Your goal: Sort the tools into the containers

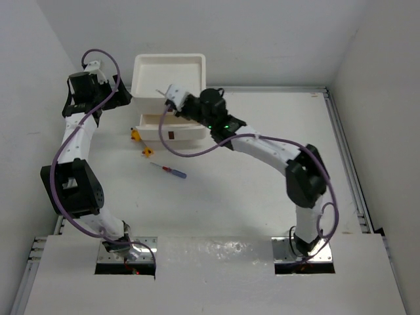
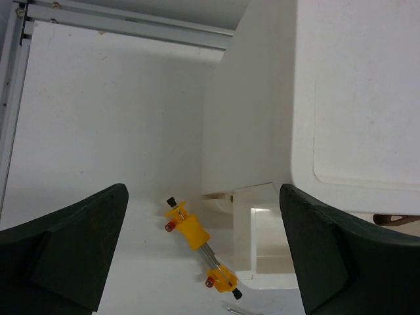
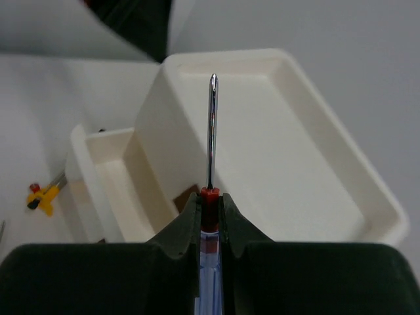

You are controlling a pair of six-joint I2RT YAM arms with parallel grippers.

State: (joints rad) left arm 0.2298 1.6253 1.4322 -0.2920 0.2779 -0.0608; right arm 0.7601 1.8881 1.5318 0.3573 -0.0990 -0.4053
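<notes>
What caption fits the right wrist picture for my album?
Right gripper pinches a blue-and-red screwdriver by the white plastic drawer box, one drawer open.

Robotics laboratory test cell. Plain white walls (image 1: 275, 39) enclose a white bench (image 1: 236, 203) edged with aluminium rail (image 1: 346, 157); left arm (image 1: 71, 187) and right arm (image 1: 305, 174) are bolted at its near edge.

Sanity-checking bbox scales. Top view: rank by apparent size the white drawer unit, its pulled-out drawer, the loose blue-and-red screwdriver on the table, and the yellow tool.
1. white drawer unit
2. pulled-out drawer
3. loose blue-and-red screwdriver and yellow tool: both tiny, too alike to rank.
</notes>
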